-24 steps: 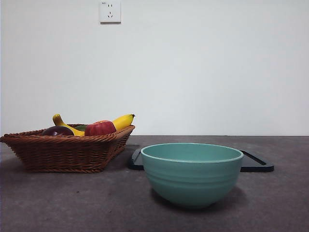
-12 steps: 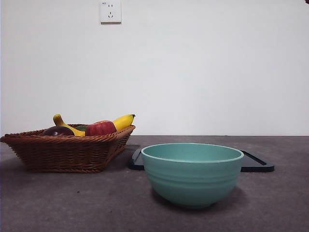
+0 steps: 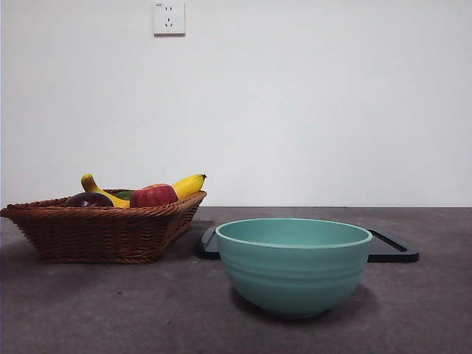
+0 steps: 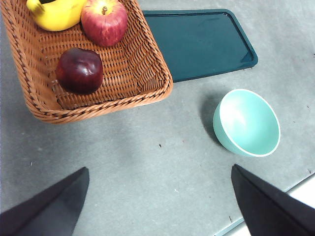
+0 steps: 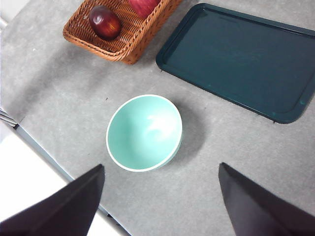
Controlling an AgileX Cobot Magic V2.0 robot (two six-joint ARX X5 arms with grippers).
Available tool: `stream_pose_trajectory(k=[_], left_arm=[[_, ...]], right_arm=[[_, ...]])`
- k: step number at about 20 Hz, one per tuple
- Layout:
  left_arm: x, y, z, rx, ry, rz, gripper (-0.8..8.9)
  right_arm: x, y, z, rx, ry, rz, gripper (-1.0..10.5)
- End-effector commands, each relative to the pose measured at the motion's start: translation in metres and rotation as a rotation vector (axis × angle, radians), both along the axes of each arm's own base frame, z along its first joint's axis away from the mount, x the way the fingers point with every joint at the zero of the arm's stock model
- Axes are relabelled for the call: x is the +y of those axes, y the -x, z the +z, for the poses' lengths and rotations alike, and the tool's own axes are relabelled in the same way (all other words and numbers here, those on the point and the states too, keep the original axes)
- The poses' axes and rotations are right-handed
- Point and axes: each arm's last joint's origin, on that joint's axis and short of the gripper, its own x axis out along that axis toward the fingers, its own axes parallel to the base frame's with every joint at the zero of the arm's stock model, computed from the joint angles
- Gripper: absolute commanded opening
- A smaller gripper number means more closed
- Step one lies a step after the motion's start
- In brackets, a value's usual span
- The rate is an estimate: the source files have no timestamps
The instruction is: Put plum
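The left gripper [image 4: 157,206] hangs high above the table [image 4: 147,162], its two black jaws spread wide apart with nothing between them; bare grey surface lies under the gap. The right gripper [image 5: 160,206] hangs high as well, jaws less widely open and holding nothing, with the bowl [image 5: 144,132] just beyond the gap.

The plum [image 4: 79,70] lies in the basket [image 4: 147,64], on the woven floor near a corner, apart from both grippers. Its dark maroon skin shows a small glossy highlight. Near it in the basket sits the apple [image 4: 104,21], red with yellowish streaks and its stem up, and just beside the apple the banana [image 4: 56,14]. In the front view the plum [image 3: 88,200] peeks over the rim at the basket's left side, the apple [image 3: 153,195] to its right, the banana [image 3: 184,185] curving behind both.

The bowl, pale green, stands upright on the table near the basket. The dark tray [image 5: 241,59] lies flat behind the bowl, one edge close to the basket. A white socket [image 3: 168,18] sits on the wall [image 3: 332,110]
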Motion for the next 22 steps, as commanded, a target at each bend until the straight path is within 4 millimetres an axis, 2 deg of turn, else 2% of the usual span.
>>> stream_pose_trajectory(k=[1,5,9,13,16,22], left_arm=[[0.000,-0.001,0.007,-0.028,0.010,-0.001,4.68],[0.000,-0.006,0.009,-0.053,0.012,0.018,4.68],[-0.002,-0.026,0.016,-0.067,0.006,0.036,4.64],[-0.011,-0.059,0.021,-0.030,-0.078,0.064,4.63],[-0.020,-0.089,0.017,0.024,-0.138,0.068,4.63],[-0.040,-0.145,-0.015,0.070,-0.189,0.048,4.59]], right_arm=[[0.001,-0.001,0.006,-0.022,-0.005,0.008,3.7],[0.001,-0.001,0.006,-0.023,-0.005,0.007,3.7],[0.001,-0.001,0.006,-0.021,-0.007,0.006,3.7],[0.001,-0.001,0.006,-0.019,-0.008,0.004,3.7],[0.001,-0.001,0.006,-0.019,-0.008,0.004,3.7],[0.001,-0.001,0.006,-0.020,-0.008,0.004,3.7]])
